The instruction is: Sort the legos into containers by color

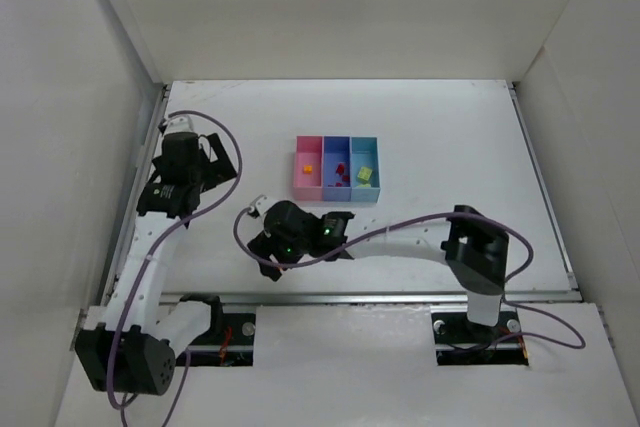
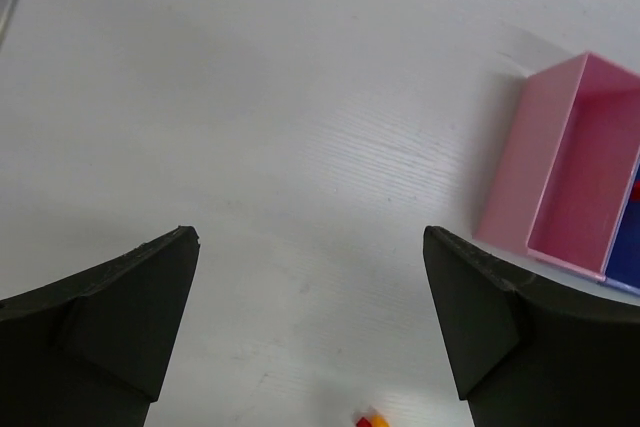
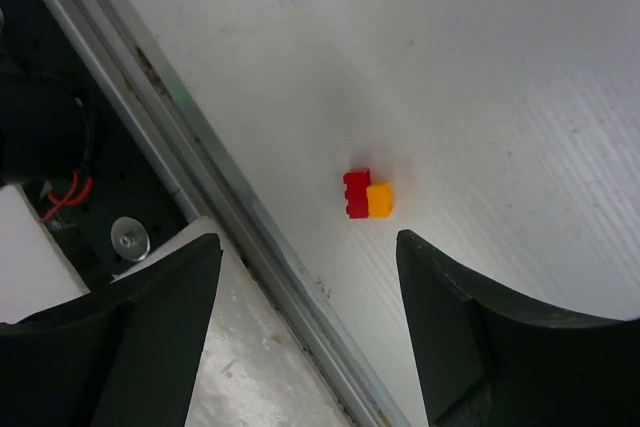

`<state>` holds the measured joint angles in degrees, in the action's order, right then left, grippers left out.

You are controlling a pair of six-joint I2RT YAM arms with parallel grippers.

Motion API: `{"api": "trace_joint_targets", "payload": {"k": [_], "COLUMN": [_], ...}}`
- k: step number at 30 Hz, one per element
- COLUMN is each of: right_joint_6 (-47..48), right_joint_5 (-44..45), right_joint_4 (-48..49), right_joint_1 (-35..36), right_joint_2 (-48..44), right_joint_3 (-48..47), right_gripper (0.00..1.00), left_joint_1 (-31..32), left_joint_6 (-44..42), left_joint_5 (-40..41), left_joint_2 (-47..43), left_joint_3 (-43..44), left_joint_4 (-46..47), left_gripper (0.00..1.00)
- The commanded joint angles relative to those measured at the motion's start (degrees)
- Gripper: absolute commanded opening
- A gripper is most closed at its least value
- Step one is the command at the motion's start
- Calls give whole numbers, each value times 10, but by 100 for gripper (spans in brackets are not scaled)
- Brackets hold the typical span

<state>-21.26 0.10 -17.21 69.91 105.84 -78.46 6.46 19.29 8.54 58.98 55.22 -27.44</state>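
Observation:
A red and an orange-yellow lego stuck together [image 3: 367,194] lie on the white table near its front rail, just beyond my open, empty right gripper [image 3: 308,239]. The pair also shows at the bottom edge of the left wrist view [image 2: 372,420]. In the top view the right gripper [image 1: 268,255] mostly hides them. My left gripper [image 1: 222,159] is open and empty above bare table [image 2: 310,237], left of the bins. The pink bin [image 1: 303,183] holds an orange brick [image 1: 308,168], the medium blue bin [image 1: 337,192] red bricks [image 1: 340,173], the light blue bin [image 1: 374,193] a yellow-green brick [image 1: 365,175].
The metal front rail [image 3: 200,177] runs just beside the joined bricks, with an arm base and red wires [image 3: 60,197] past it. White walls enclose the table on the left, back and right. The pink bin's near corner shows in the left wrist view [image 2: 510,177].

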Motion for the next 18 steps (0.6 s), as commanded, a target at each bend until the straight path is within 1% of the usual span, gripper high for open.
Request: {"api": "trace_joint_targets", "payload": {"k": [1, 2, 5, 6, 8, 9, 10, 12, 15, 18], "right_joint_6": [31, 24, 17, 17, 17, 17, 17, 17, 9, -9], "right_joint_5": [-6, -6, 24, 25, 30, 30, 43, 55, 86, 109], "right_joint_4": [6, 6, -17, -33, -48, -55, -70, -85, -113, -125], "right_joint_1": [2, 2, 2, 2, 8, 14, 14, 35, 42, 42], "right_joint_2": [16, 23, 46, 55, 75, 98, 109, 136, 147, 140], "right_joint_3": [-31, -36, -51, -51, -74, -82, -92, -121, -134, -125], "right_gripper": [76, 75, 72, 72, 69, 69, 68, 66, 63, 60], "left_joint_1": [-32, -48, -68, -68, -68, -68, -68, -68, -68, -68], "left_joint_6": [0, -7, -26, -26, -31, -31, -31, -37, -43, -43], "left_joint_5": [0, -6, -6, -6, -11, -17, -24, -30, -35, -35], "left_joint_2": [-54, -59, -59, -59, -59, -59, -59, -59, -59, -59], "left_joint_3": [26, 26, 26, 21, 21, 21, 16, 16, 9, 9], "left_joint_4": [-13, -13, -8, -8, -2, 5, 5, 13, 19, 19], "left_gripper": [94, 94, 94, 94, 94, 94, 94, 94, 94, 94]}}
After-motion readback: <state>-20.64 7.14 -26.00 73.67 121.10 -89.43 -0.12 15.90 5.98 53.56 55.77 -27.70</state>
